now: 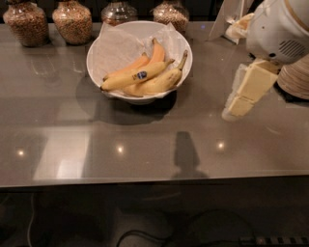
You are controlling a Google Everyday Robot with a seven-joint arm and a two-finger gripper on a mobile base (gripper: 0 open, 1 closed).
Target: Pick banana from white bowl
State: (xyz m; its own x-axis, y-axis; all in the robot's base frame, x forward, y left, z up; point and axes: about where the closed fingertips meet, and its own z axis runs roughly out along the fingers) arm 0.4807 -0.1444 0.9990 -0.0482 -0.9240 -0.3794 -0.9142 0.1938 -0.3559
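Note:
The white bowl (179, 46), lined with crinkled white paper, stands on the grey counter at the upper middle. In it lies the slim yellow banana (126, 79) with a dark-blue sticker at its middle, across the top of two orange-tinted bananas (154, 54) and beside a plumper speckled banana (161, 81) with an upturned stem. My gripper (232, 108) hangs at the right, cream-coloured, pointing down and to the left, well to the right of the bowl and above the counter. It holds nothing.
Several glass jars of grain (71, 20) line the back edge. A white stand (230, 14) and a stack of beige bowls (295, 77) sit at the back right. The counter's front edge (154, 177) runs across below the middle.

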